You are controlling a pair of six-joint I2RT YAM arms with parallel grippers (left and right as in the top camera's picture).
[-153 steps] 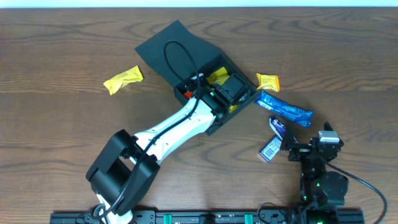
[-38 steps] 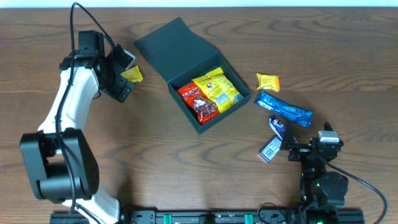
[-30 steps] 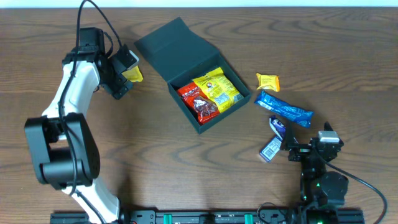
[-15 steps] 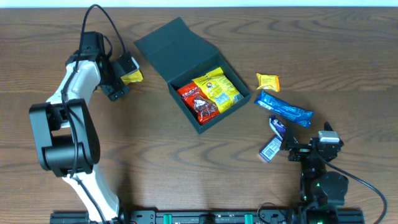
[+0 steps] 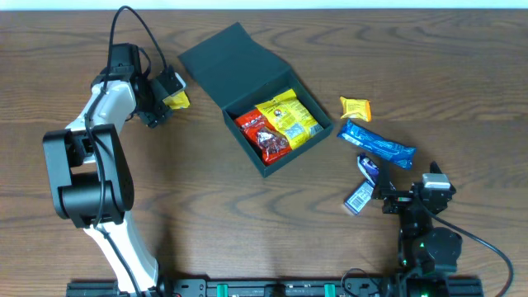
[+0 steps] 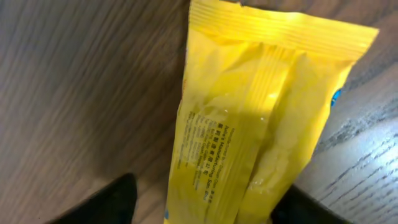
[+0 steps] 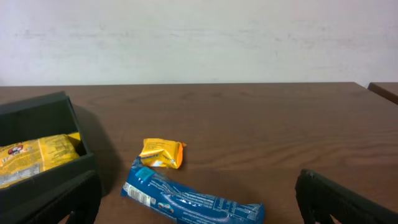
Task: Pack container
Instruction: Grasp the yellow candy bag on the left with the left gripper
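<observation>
While container (image 5: 216,64) holds two packets (image 5: 287,122), five outside.

Container (image 5: 216,62) open mid-table, lid flap laid back toward far left. Inside it, red packet (image 5: 264,137) and yellow packet (image 5: 288,120) side by side. Left gripper (image 5: 163,97) at a loose yellow wrapper (image 5: 177,101), left of the box. To the right lie a small orange-yellow packet (image 5: 355,108) and a long blue packet (image 5: 378,144). Right gripper (image 5: 411,194) near two small packets (image 5: 360,196).

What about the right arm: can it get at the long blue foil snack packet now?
Probably yes: the long blue foil snack packet lies uncovered on the wooden table ahead of the open right hand, nothing between them.
</observation>
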